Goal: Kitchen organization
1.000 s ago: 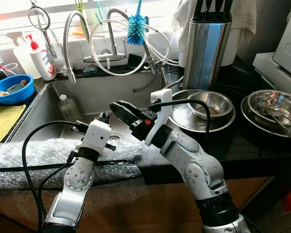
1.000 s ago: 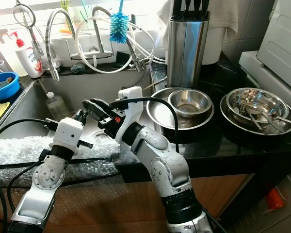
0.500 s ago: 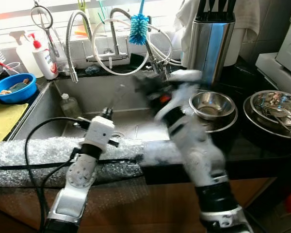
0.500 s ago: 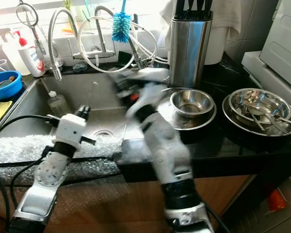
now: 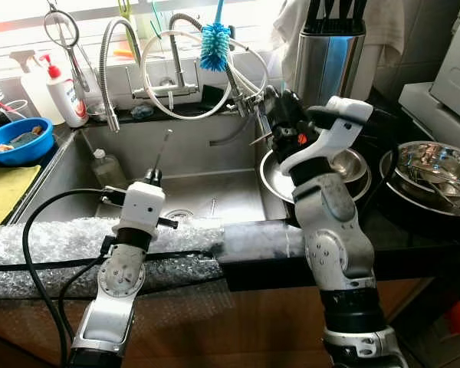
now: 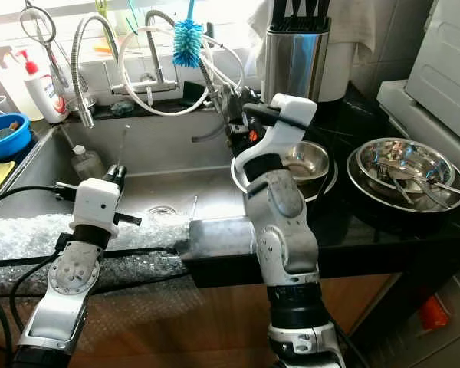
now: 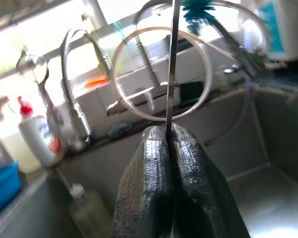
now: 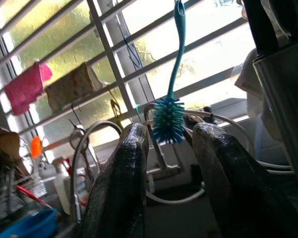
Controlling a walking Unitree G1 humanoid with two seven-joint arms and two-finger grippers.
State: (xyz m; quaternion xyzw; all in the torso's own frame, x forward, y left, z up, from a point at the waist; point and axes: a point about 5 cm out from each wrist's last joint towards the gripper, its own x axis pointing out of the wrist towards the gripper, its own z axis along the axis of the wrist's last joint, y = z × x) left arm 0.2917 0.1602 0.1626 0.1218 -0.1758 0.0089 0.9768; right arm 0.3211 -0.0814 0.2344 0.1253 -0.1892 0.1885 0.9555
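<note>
Where the steel sink [image 5: 215, 165] is seen from the head, a thin metal rod [image 5: 160, 151] is clamped upright above it by the left gripper [image 5: 150, 178]. From the right wrist, the right gripper [image 8: 171, 144] is seen parted before a blue bottle brush [image 8: 168, 119].

No legible text.
The white pump bottle [image 5: 64, 93] beside the sink carries a red and blue label, but its print is too small to read.

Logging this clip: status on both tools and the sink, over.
Left tool shut on thin metal rod, over sink. Right tool open, raised toward blue bottle brush. Hoses crowd the faucet.
</note>
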